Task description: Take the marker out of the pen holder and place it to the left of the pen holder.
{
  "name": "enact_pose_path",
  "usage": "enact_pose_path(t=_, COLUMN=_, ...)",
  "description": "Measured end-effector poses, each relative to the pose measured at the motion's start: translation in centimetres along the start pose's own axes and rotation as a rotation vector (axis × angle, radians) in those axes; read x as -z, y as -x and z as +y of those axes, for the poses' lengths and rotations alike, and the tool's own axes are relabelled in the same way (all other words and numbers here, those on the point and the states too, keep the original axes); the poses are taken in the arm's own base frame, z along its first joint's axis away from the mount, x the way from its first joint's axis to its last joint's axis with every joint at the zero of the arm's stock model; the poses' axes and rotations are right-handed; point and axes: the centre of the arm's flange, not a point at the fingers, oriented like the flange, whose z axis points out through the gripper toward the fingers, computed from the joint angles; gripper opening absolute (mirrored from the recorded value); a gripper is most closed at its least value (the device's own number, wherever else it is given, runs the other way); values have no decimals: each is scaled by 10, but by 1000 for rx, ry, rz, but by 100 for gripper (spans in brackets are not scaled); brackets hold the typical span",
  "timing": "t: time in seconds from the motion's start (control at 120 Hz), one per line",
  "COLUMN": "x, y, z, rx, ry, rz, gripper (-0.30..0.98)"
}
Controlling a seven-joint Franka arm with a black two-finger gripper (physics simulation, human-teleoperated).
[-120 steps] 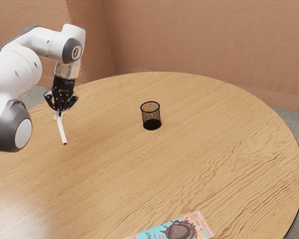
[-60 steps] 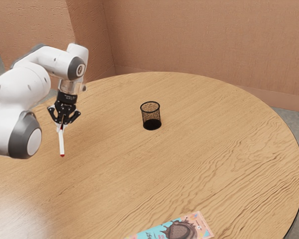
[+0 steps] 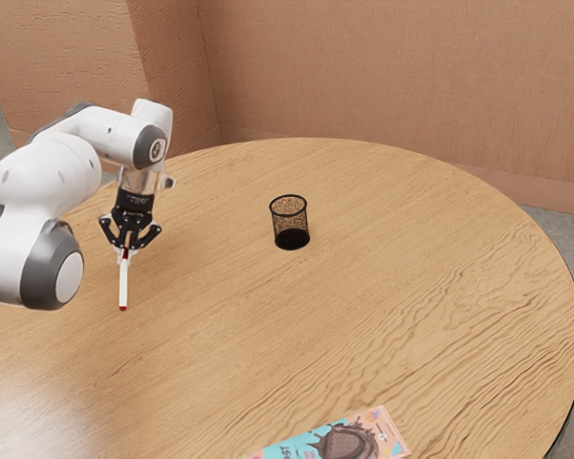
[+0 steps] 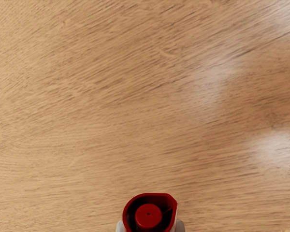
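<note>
In the exterior view my gripper is shut on the white marker, which hangs nearly upright below it with a red lower tip. The black mesh pen holder stands upright on the table, off toward the exterior view's right of my gripper, and holds nothing. At the lower edge of the wrist view is the red end of the marker, seen from above between the grey-white fingertips.
The round wooden table extends under and around the arm. A colourful packet lies at the exterior view's bottom edge. Brown walls rise behind the table.
My gripper has come down with the marker held and shifted slightly toward the exterior view's right. The marker has swung closer to upright. The pen holder has stayed put.
</note>
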Motion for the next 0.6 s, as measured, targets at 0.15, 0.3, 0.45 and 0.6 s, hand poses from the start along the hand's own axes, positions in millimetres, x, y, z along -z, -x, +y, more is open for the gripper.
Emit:
enact_pose_path(t=0.15, x=2, y=3, z=5, rx=-21, ry=19, rz=-1, gripper=20)
enact_pose_path(t=0.3, x=34, y=10, z=-12, rx=-19, ry=59, rz=31, gripper=43)
enact_pose_path(t=0.45, x=136, y=39, z=-100, rx=-41, ry=214, rz=140, gripper=55)
enact_pose_path(t=0.6, x=244, y=122, z=-151, rx=-231, ry=368, rz=305, gripper=60)
